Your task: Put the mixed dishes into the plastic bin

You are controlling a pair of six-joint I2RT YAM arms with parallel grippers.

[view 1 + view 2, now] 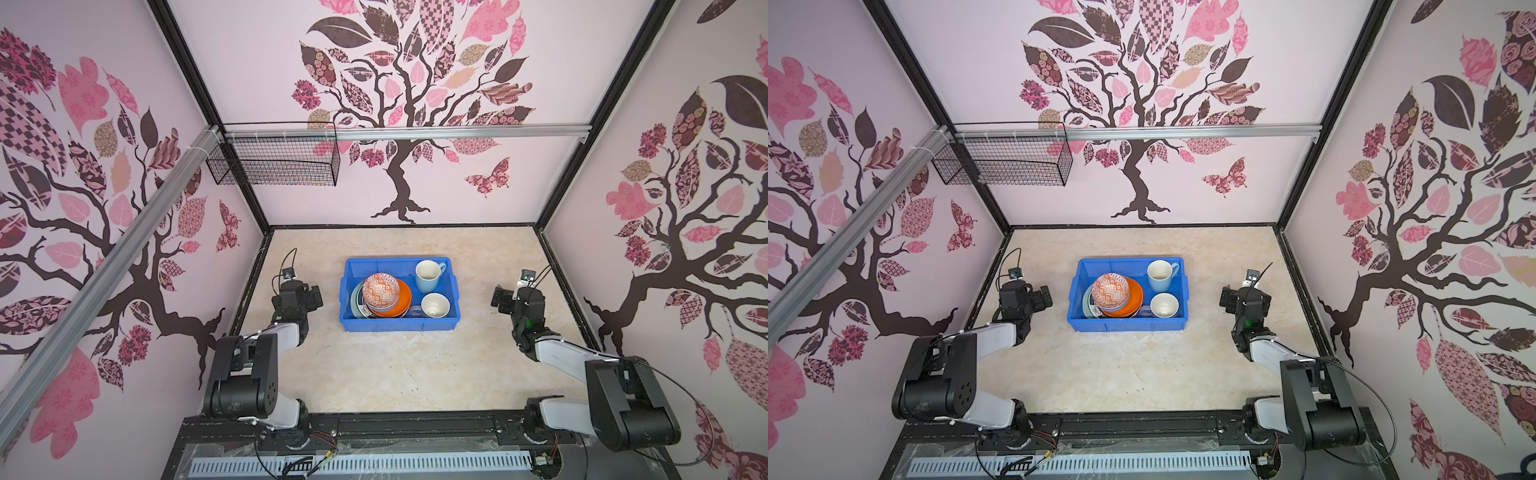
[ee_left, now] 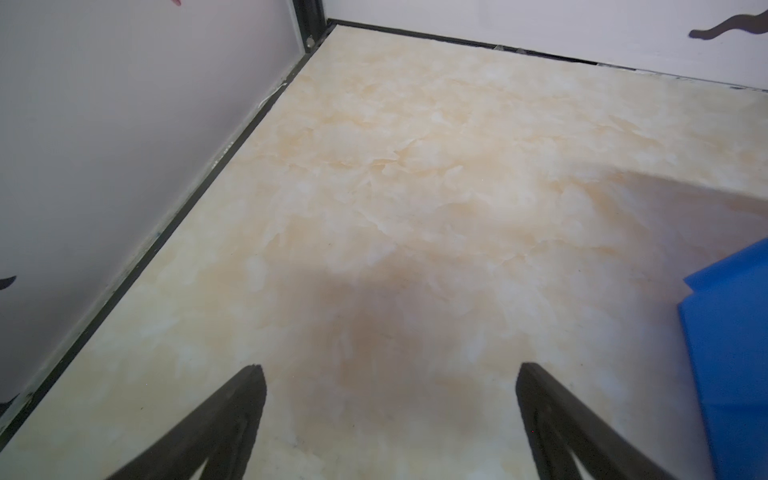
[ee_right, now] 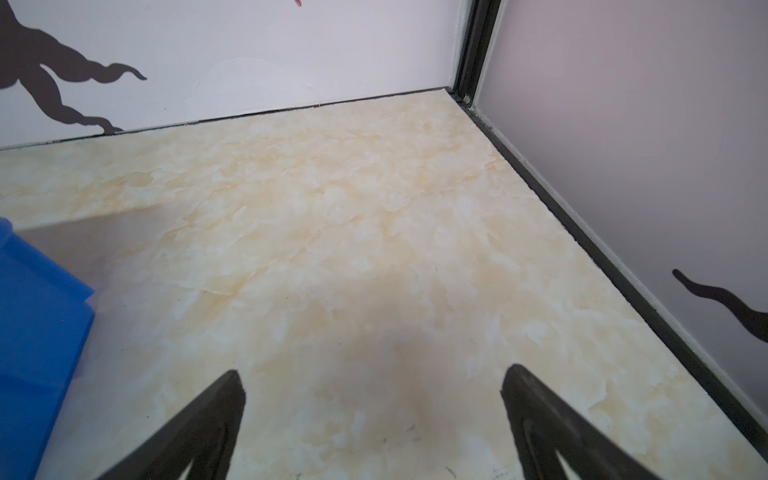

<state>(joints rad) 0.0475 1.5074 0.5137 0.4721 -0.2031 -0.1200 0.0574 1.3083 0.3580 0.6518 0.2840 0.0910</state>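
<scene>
Where orange-patterned bowl (image 1: 380,289) sits atop, plates (image 1: 405,297) beneath mostly hidden.

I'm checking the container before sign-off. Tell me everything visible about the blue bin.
The blue bin is a rectangular, glossy plastic tub with a lipped rim. It stands upright and level at the middle of the marbled tabletop. Stacked plates and bowls fill its left side, two mugs its right. Nothing else touches it.

The right claw (image 3: 374,370) is seen with its jaws spread wide above the marbled table (image 3: 332,249); a corner of the blue bin (image 3: 37,316) is glimpsed nearby.
</scene>
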